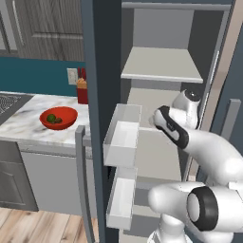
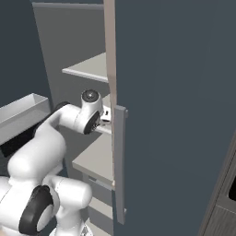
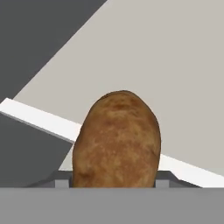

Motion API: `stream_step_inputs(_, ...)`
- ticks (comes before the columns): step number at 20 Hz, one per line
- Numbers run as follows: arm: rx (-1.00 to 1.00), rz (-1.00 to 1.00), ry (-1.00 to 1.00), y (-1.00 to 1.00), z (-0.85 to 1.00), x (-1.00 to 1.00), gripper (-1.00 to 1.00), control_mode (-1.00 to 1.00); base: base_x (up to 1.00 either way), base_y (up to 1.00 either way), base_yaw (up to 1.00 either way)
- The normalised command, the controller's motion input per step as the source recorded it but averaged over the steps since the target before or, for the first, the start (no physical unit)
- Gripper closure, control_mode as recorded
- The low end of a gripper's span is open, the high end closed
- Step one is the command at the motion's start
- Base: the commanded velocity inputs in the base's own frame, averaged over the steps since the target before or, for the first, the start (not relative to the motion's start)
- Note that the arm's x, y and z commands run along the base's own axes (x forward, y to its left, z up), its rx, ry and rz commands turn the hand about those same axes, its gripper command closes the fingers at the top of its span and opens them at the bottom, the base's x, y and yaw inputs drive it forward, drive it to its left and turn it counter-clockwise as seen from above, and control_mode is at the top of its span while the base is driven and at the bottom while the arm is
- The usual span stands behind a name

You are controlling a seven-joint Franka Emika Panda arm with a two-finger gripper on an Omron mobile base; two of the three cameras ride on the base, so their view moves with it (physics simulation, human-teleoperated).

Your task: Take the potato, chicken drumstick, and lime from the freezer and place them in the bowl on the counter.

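The potato (image 3: 117, 140), a brown oval lump, fills the middle of the hand view, sitting between my two dark fingertips (image 3: 61, 180). My gripper (image 3: 113, 181) is shut on it, above a pale grey shelf of the freezer (image 1: 161, 64). In the right base view my hand (image 2: 105, 117) reaches in over a freezer shelf, partly hidden by the door edge. On the counter (image 1: 28, 128) to the left stands the red bowl (image 1: 71, 114). The green lime (image 1: 51, 117) lies inside it beside a small dark piece too small to identify.
The open freezer door (image 1: 97, 95) with clear bins (image 1: 122, 137) stands between my arm and the counter. The other slate-grey door (image 2: 175, 115) is close on the right. A red knife block stands at the counter's back, and a sink (image 1: 9, 103) sits far left.
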Motion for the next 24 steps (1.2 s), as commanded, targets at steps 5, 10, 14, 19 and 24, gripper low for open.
stream_step_inputs(5, 0.00, -0.06, 0.01, 0.02, 0.05, -0.55, 1.00, -1.00, 0.00, 0.00, 0.00)
stream_step_inputs(10, 0.00, -0.11, 0.05, 0.11, 0.31, -0.44, 1.00, -1.00, 0.00, 0.00, 0.00)
stream_step_inputs(14, 0.00, -0.10, 0.00, 0.14, 0.19, -0.52, 1.00, -1.00, 0.00, 0.00, 0.00)
stream_step_inputs(19, 0.00, 0.00, 0.00, 0.02, 0.38, -0.57, 1.00, -1.00, 0.00, 0.00, 0.00)
stream_step_inputs(24, 0.00, 0.00, 0.00, 0.06, 0.42, -0.65, 1.00, -1.00, 0.00, 0.00, 0.00)
